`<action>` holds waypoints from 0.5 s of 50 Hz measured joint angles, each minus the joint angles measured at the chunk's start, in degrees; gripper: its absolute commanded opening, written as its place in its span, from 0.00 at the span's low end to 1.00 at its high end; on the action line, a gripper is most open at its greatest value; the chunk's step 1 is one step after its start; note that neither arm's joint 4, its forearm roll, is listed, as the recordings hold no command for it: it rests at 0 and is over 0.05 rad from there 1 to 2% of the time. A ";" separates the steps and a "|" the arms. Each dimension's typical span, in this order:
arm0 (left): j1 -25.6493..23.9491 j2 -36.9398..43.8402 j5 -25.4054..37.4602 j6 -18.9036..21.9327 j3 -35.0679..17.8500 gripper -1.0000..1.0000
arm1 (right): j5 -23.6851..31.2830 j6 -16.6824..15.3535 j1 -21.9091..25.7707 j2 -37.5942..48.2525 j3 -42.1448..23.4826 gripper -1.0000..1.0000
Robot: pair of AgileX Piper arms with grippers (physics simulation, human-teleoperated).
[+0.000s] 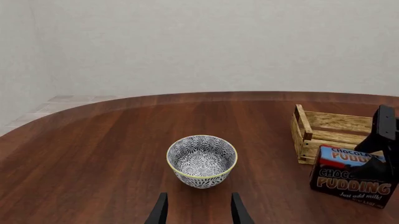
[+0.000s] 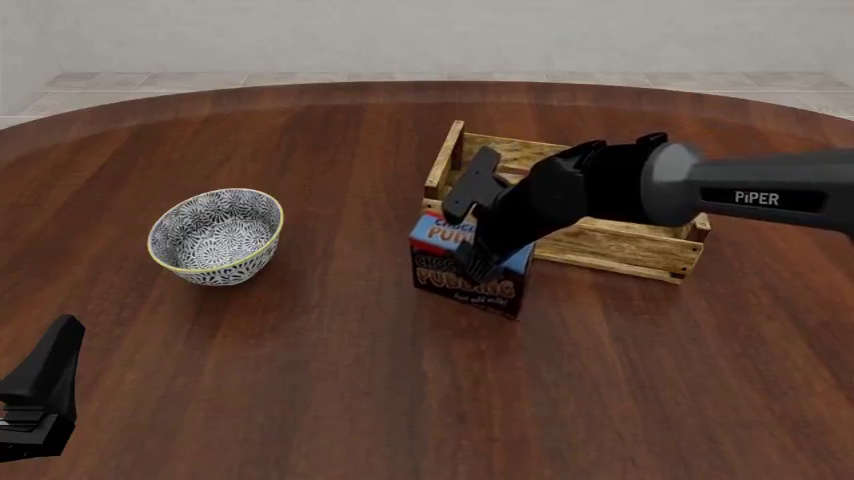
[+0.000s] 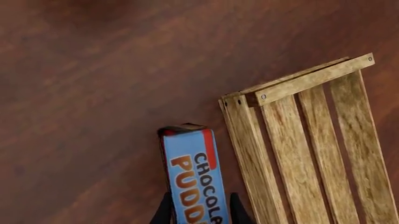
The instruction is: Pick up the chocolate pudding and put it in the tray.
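Right now the right gripper [image 2: 478,262] is closed narrowly on the chocolate pudding [image 2: 465,272] — its 2 fingers [image 3: 164,211] press the carton's opposite sides at the blue top. That carton stands upright on the table [image 2: 334,380], just beside the near wall of the tray [image 2: 627,250], outside it. Off to the left sits a bowl [image 2: 216,237], well apart. Low by the near left edge, the left gripper [image 1: 198,212] hangs with its fingers spread, holding nothing.
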 measured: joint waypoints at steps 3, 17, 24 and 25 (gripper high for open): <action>0.00 0.00 0.00 0.00 0.00 1.00 | 0.21 -0.17 0.26 -0.34 0.18 0.00; 0.00 0.00 0.00 0.00 0.00 1.00 | 2.83 -2.27 0.59 -3.94 0.39 0.00; 0.00 0.00 0.00 0.01 0.00 1.00 | 5.46 -4.25 0.06 -6.96 -0.20 0.00; 0.00 0.00 0.00 0.00 0.00 1.00 | 5.86 -4.54 -0.07 -7.38 -0.35 0.00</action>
